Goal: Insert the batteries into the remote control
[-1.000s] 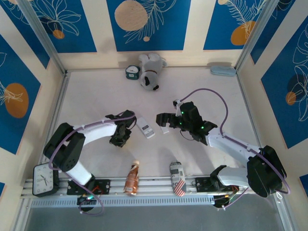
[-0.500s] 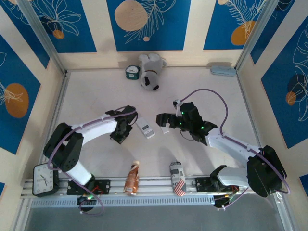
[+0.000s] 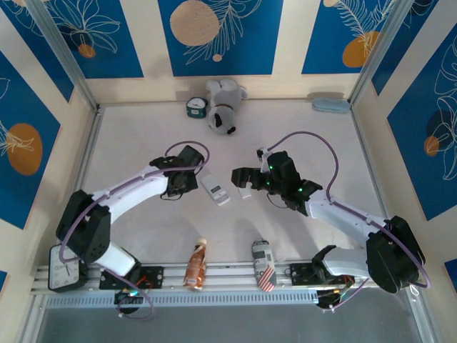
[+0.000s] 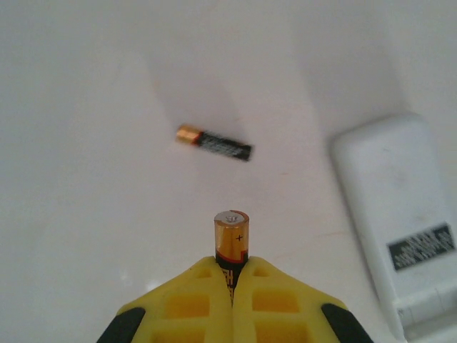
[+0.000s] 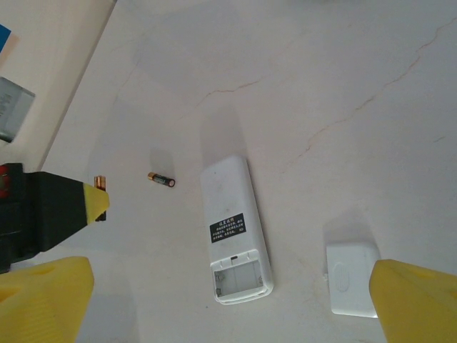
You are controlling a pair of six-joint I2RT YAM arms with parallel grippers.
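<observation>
The remote control (image 5: 234,229) lies face down, its battery compartment (image 5: 239,277) open and empty; it also shows as remote control (image 3: 216,189) and remote control (image 4: 396,214). My left gripper (image 4: 232,268) is shut on one battery (image 4: 231,239), whose coppery plus end sticks out past the yellow fingers. Another battery (image 4: 213,143) lies flat on the table just left of the remote, the same battery (image 5: 161,179). Left gripper (image 3: 187,183) hovers left of the remote. My right gripper (image 5: 230,286) stands open above the remote's compartment end, holding nothing.
The loose white cover (image 5: 351,277) lies right of the remote. A plush dog (image 3: 223,106) and a small clock (image 3: 196,107) sit at the back, with a pale blue case (image 3: 330,105) at the back right. An alarm clock (image 3: 64,264), a bottle (image 3: 195,264) and a can (image 3: 263,264) stand along the near rail.
My left gripper closed on a battery and carried it away from the near edge, up beside the remote. The right arm has not moved.
</observation>
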